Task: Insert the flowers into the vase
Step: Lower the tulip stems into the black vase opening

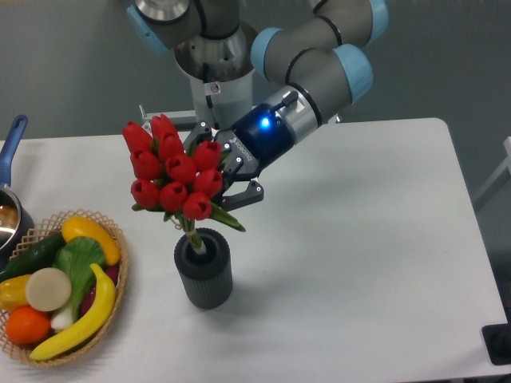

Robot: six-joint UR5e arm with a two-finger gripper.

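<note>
Now: flowers [176, 175] gripped by gripper [226, 177], fingers [246, 194] clenched on the bunch from behind and the right, mostly hidden by buds and leaves. Bunch tilted, heads leaning up and left, stems slanting down into the mouth of vase [204, 267]; stem ends just inside the opening, buds and leaves well above the rim. Vase upright on white surface [359, 239], left of centre. Near the vase, to its left, wicker basket [112, 227] with banana [80, 319], orange [28, 325], cucumber [32, 254] and other produce; apart from the vase, not touching. Pot [9, 211] with blue handle [11, 148] at the far left edge, partly cropped. Nothing between bunch and vase mouth.
</note>
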